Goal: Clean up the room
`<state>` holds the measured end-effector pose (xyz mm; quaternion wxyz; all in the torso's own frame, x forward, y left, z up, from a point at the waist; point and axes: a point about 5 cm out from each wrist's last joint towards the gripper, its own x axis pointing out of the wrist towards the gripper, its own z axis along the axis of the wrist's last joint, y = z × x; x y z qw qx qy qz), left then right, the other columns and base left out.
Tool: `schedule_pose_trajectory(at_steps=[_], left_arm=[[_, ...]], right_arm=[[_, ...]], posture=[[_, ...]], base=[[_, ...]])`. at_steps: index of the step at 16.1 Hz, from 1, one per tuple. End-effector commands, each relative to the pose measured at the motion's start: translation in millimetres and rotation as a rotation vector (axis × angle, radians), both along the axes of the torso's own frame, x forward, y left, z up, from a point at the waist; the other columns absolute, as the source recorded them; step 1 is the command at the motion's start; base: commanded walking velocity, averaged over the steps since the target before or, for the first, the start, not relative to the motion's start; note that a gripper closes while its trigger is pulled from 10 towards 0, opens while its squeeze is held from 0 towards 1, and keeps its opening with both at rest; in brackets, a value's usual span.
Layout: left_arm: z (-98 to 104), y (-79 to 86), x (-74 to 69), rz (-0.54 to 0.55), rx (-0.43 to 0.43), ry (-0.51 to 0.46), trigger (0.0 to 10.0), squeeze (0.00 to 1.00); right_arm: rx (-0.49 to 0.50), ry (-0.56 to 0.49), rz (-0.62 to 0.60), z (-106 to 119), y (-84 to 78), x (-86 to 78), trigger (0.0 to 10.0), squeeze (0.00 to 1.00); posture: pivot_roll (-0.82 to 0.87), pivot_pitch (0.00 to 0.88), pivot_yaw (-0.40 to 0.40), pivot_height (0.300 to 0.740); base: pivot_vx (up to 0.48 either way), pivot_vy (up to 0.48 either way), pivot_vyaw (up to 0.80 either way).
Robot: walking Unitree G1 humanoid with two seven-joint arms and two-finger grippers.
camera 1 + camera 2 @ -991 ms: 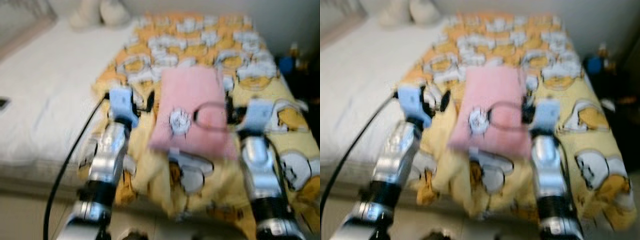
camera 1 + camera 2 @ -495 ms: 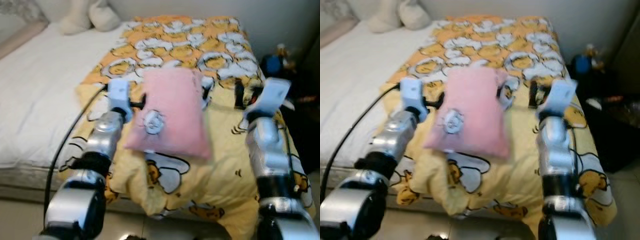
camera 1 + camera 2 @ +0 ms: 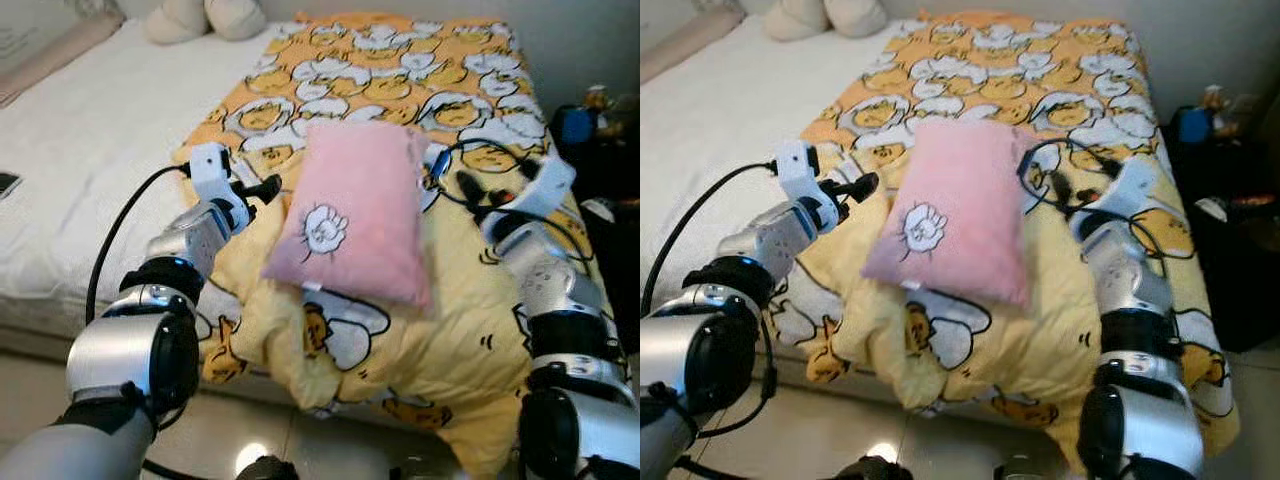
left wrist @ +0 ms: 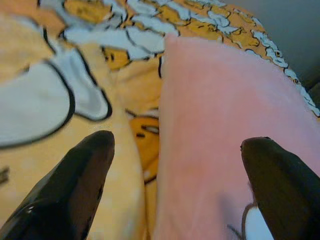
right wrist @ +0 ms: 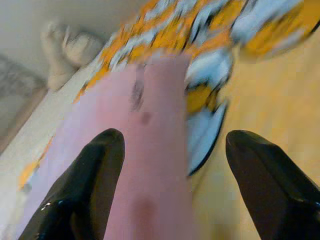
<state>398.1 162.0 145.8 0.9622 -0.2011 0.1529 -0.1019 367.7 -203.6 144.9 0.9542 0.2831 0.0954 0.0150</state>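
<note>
the pillow [image 3: 357, 210] lies on the blanket [image 3: 470, 330] spread over the bed [image 3: 80, 180], between the left gripper [image 3: 258, 190] and the right gripper [image 3: 470, 190], each just beside it.

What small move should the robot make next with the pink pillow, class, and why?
Probably bring both open grippers inward onto the soft pink rectangular pillow: the left gripper and right gripper flank it, apart from its sides, as it lies on the yellow cartoon-print blanket.

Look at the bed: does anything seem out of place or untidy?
Yes. The pink pillow lies in the middle of the bed on the yellow blanket, far from the head-end pillows. The blanket is bunched and hangs over the bed's near edge.
</note>
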Motion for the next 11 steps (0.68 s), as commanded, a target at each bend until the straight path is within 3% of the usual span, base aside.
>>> schedule_pose_trajectory(at_steps=[1,4,5,6,8,10,11], left_arm=[[4,0.8,1.7,0.006,-0.029,0.002,10.0,0.00],[6,-13.4,2.9,-0.036,-0.065,-0.008,10.0,0.00],[7,-15.9,3.2,-0.042,-0.068,-0.014,10.0,0.00],[8,-30.6,3.8,-0.074,-0.091,-0.024,10.0,0.00],[11,-46.5,4.0,-0.128,-0.086,-0.042,10.0,0.00],[12,-51.0,4.1,-0.145,-0.086,-0.055,10.0,0.00],[12,-64.2,2.6,-0.193,-0.076,-0.061,10.0,0.00]], right_arm=[[0.038,0.008,0.030,0,6.8,2.0,10.0,0.00],[0.110,0.096,0.020,-21,15.8,0.4,10.0,0.00],[0.114,0.097,0.025,-22,18.4,1.0,10.0,0.00],[0.135,0.060,0.040,-17,29.4,7.5,10.0,0.00],[0.150,0.039,0.026,-15,31.7,11.2,10.0,0.00],[0.154,0.036,0.030,-15,32.6,11.6,10.0,0.00],[0.188,0.045,0.033,-20,39.4,13.2,10.0,0.00]], posture=[[-0.27,0.130,0.102,0.719],[-0.28,0.215,0.099,0.719],[-0.27,0.228,0.099,0.719],[-0.27,0.257,0.100,0.719],[-0.26,0.270,0.104,0.719],[-0.26,0.274,0.107,0.719],[-0.27,0.274,0.108,0.719]], base=[[0.000,0.000,0.00],[0.000,0.000,0.00],[0.000,0.000,0.00],[0.000,0.000,0.00],[0.000,0.000,0.00],[0.000,0.000,0.00],[0.000,0.000,0.00]])
